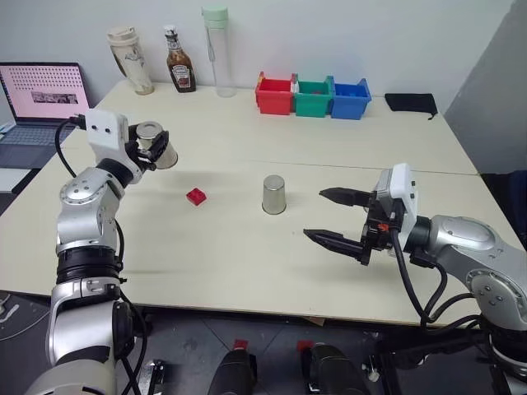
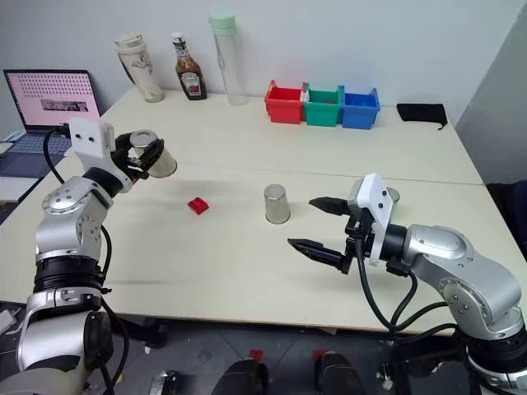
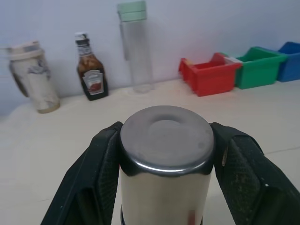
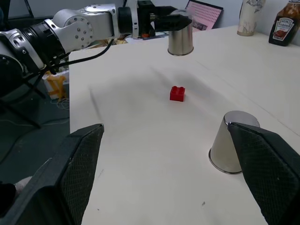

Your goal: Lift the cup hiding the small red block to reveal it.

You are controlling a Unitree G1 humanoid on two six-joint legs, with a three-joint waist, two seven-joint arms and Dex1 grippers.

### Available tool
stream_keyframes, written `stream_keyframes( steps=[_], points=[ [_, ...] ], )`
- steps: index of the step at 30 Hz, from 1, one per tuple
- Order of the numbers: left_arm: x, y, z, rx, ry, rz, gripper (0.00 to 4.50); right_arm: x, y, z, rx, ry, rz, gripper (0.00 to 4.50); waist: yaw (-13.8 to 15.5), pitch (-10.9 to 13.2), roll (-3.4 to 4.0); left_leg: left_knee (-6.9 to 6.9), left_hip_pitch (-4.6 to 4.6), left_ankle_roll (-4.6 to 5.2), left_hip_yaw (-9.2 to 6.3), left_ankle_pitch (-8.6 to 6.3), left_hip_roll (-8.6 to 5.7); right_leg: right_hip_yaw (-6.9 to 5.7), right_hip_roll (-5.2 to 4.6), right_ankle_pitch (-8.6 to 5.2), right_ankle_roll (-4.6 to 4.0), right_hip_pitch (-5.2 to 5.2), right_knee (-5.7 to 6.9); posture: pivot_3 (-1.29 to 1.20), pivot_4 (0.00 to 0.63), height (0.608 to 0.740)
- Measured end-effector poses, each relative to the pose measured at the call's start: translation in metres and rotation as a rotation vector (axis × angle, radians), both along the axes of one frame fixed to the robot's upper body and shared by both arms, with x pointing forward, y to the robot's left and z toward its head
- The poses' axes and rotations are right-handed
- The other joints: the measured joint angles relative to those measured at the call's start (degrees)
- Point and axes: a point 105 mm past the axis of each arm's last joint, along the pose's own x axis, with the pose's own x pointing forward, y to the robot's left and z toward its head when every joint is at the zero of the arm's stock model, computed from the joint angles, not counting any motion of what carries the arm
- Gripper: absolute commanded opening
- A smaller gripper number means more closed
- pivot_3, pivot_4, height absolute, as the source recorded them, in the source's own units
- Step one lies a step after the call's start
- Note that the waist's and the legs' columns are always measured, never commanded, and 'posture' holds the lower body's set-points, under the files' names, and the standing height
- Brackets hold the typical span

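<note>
My left gripper (image 1: 155, 146) is shut on a shiny silver cup (image 1: 158, 148) and holds it in the air, tilted, above the table's left side. In the left wrist view the black fingers (image 3: 101, 164) clamp the cup (image 3: 164, 159) on both sides. The small red block (image 1: 196, 196) lies uncovered on the table, below and to the right of the held cup. A second silver cup (image 1: 273, 194) stands upside down near the middle. My right gripper (image 1: 314, 214) hovers open to the right of that cup, pointing at it, with nothing between its fingers.
Red (image 1: 274, 94), green (image 1: 313, 97) and blue (image 1: 350, 99) bins line the back. A tall clear bottle (image 1: 217, 51), a ketchup bottle (image 1: 179, 71) and a travel mug (image 1: 130, 59) stand at the back left. A laptop (image 1: 43, 99) is at far left, a black pouch (image 1: 411, 102) at back right.
</note>
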Motion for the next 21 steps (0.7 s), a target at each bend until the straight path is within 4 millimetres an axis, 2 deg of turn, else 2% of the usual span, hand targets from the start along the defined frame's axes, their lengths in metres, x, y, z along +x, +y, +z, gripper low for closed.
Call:
stream_keyframes(
  steps=[4,7,8,9,11,12,15,21],
  points=[
    [0.0,0.002,-0.032,-0.05,0.089,0.007,2.57,0.0,0.0,0.0,0.005,0.0,-0.002,4.5,0.0,0.0,0.0,0.02,0.0,0.0,-0.02,0.0,0.01,-0.01,-0.03,0.01,-0.01,0.0,0.02,0.0,0.15,0.74],
    [-0.001,0.011,-0.055,-0.103,0.149,0.045,2.57,0.001,0.0,0.0,0.005,0.001,-0.005,4.5,0.0,0.0,-0.01,0.03,0.0,0.0,-0.03,0.0,0.05,-0.03,-0.08,0.01,-0.01,-0.01,0.02,0.0,0.15,0.74],
    [-0.002,0.014,-0.057,-0.114,0.146,0.054,2.57,0.001,0.0,0.0,0.004,0.002,-0.007,4.5,0.0,0.0,-0.01,0.02,0.01,0.0,-0.03,0.0,0.06,-0.03,-0.08,0.01,-0.01,-0.01,0.03,0.0,0.15,0.74],
    [-0.002,0.016,-0.058,-0.118,0.143,0.06,3.27,0.001,0.0,-0.001,0.004,0.003,-0.008,4.5,0.0,0.0,-0.01,0.02,0.01,0.0,-0.04,0.0,0.06,-0.04,-0.08,0.01,-0.01,-0.01,0.03,0.0,0.15,0.74],
    [-0.002,0.021,-0.064,-0.125,0.154,0.077,3.52,0.001,0.0,-0.001,0.004,0.005,-0.014,4.5,0.0,0.0,-0.01,0.02,0.02,0.0,-0.03,0.0,0.06,-0.03,-0.08,0.01,-0.01,0.0,0.04,0.0,0.15,0.74],
    [-0.003,0.023,-0.068,-0.13,0.164,0.082,3.83,0.001,-0.001,-0.001,0.003,0.007,-0.016,4.5,0.0,0.0,-0.01,0.02,0.02,0.0,-0.02,0.0,0.05,-0.03,-0.08,0.01,-0.01,0.0,0.04,0.0,0.15,0.74],
    [-0.004,0.025,-0.076,-0.141,0.183,0.092,4.38,0.001,-0.001,-0.003,-0.002,0.015,-0.022,4.5,0.1,0.0,-0.02,0.03,-0.01,0.0,-0.02,0.0,0.03,-0.04,-0.12,0.04,-0.04,-0.01,0.02,0.0,0.15,0.74],
    [-0.003,0.021,-0.062,-0.135,0.144,0.052,4.47,0.001,-0.001,-0.004,-0.004,0.021,-0.023,4.5,0.0,0.0,-0.03,0.02,-0.02,0.0,-0.02,0.0,0.02,-0.04,-0.15,0.16,-0.24,-0.01,0.01,0.0,0.15,0.74]
  ],
)
